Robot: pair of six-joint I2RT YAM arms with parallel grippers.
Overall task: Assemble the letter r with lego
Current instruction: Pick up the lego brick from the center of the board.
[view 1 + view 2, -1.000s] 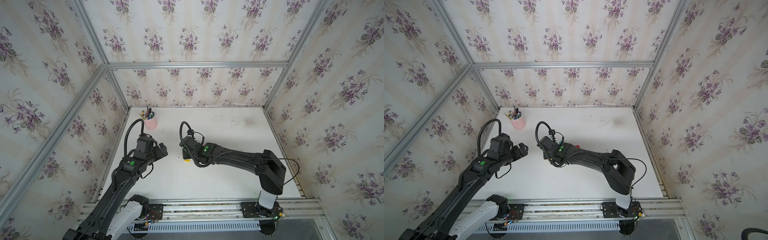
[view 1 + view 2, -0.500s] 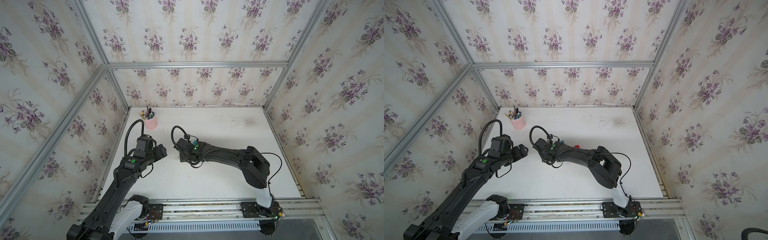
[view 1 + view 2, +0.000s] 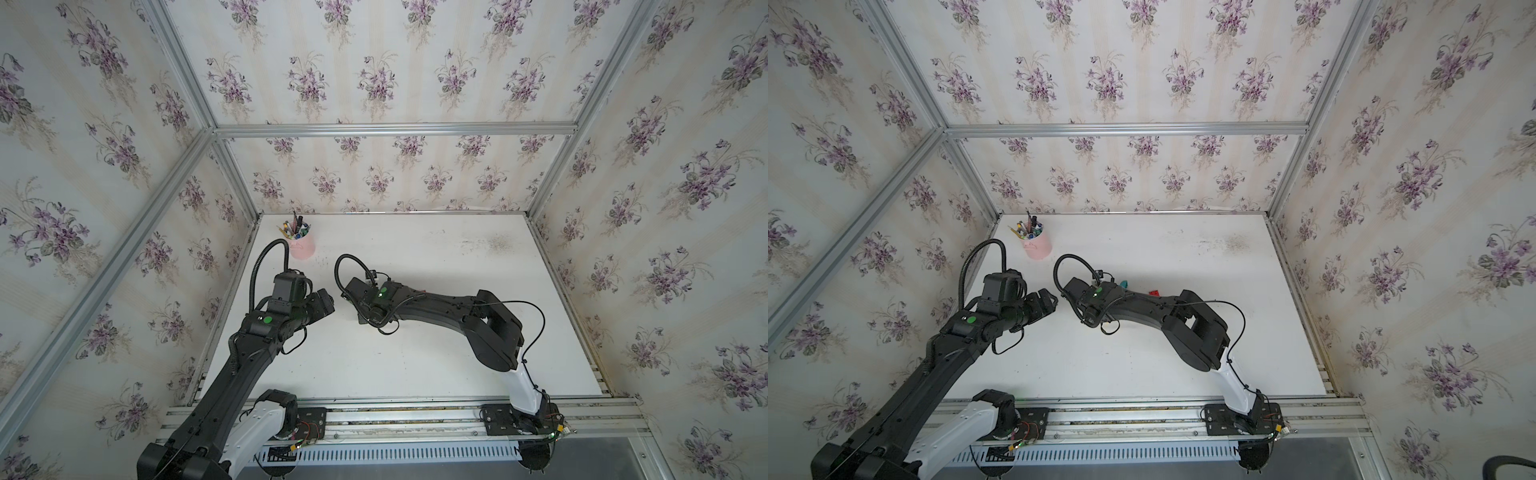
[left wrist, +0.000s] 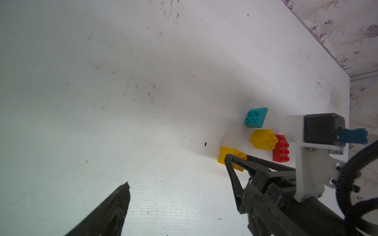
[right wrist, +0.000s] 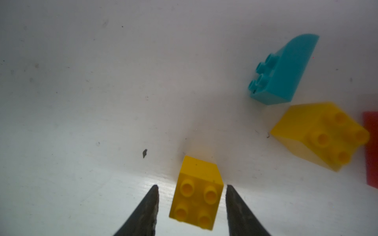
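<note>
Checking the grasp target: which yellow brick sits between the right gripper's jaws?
The lone yellow brick, flanked by the open jaws of the right gripper; the other yellow brick lies beside the teal brick and red brick.

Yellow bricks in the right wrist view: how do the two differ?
The nearer yellow brick sits between the open right tool's fingers, not yet gripped; the farther yellow brick lies outside them. The nearer yellow brick stands alone, the farther yellow brick right beside the red brick and near the teal brick. Both are squarish, with four studs.
</note>
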